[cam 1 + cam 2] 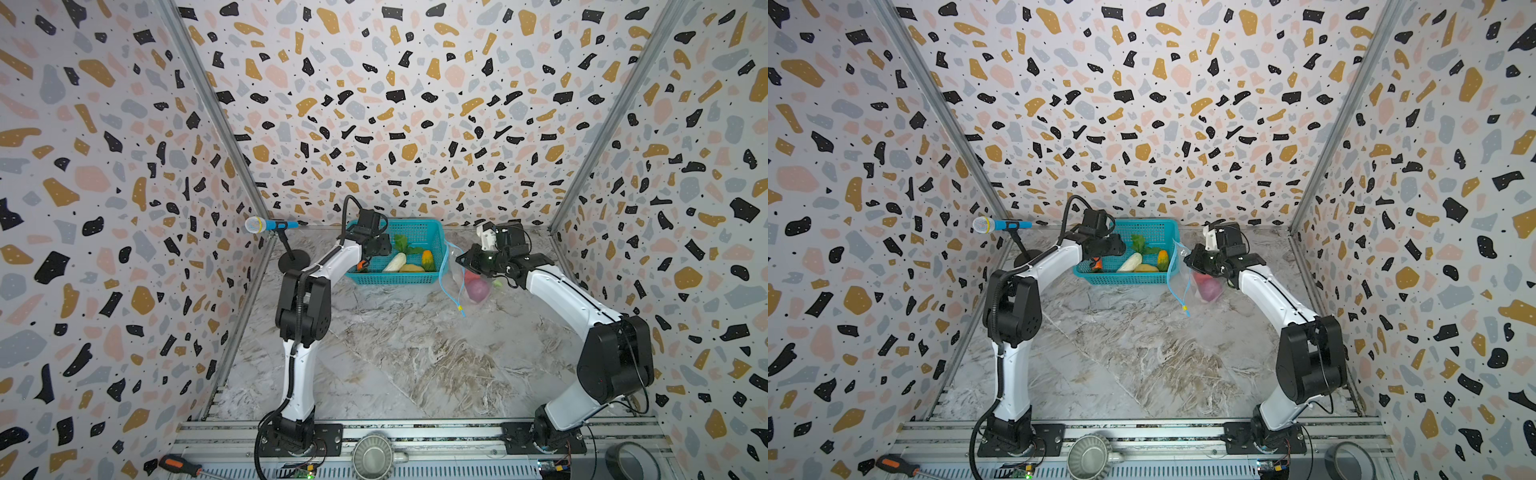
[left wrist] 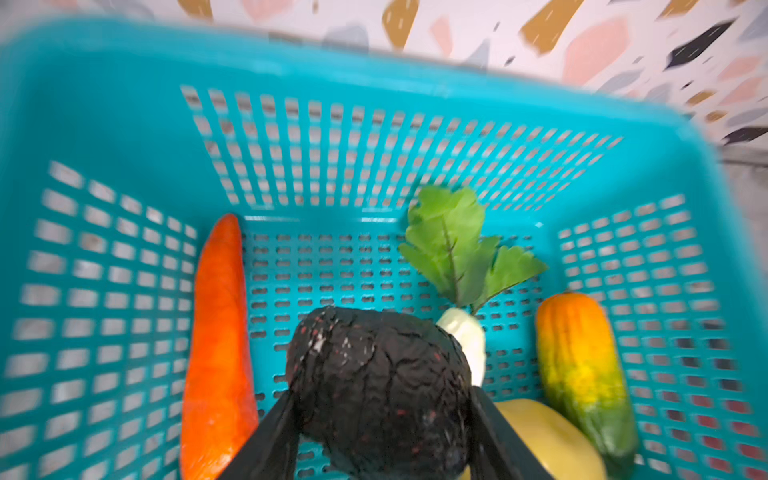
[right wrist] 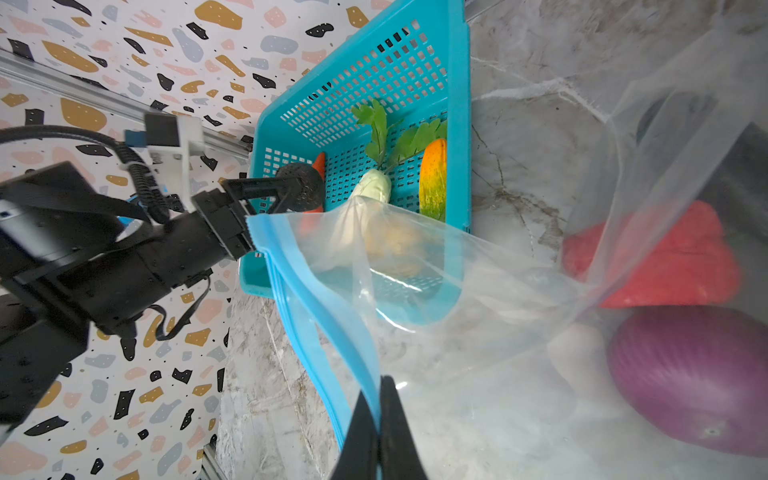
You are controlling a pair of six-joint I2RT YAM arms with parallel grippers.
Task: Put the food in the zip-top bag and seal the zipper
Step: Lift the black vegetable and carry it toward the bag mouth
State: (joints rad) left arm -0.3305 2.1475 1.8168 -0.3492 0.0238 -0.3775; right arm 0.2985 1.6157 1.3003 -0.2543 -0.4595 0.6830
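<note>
In the left wrist view my left gripper (image 2: 382, 411) is shut on the dark avocado (image 2: 378, 374) inside the teal basket (image 2: 124, 83). Around it lie a carrot (image 2: 218, 332), a white radish (image 2: 465, 336) with green leaves (image 2: 453, 241), an orange-and-green squash and a yellow potato (image 2: 544, 436). The clear zip-top bag (image 3: 457, 332) hangs open to the right of the basket (image 1: 395, 280). My right gripper (image 3: 380, 399) is shut on its blue zipper (image 3: 316, 291). A purple onion (image 3: 690, 374) and a red pepper (image 3: 665, 257) rest inside the bag. The yellow slider tab (image 1: 460, 308) dangles at the strip's low end.
A toy microphone (image 1: 270, 225) on a stand is at the back left. On the front rail are a screwdriver (image 1: 178, 465), a metal mould (image 1: 372, 455) and a tape roll (image 1: 631, 461). Patterned walls close in three sides.
</note>
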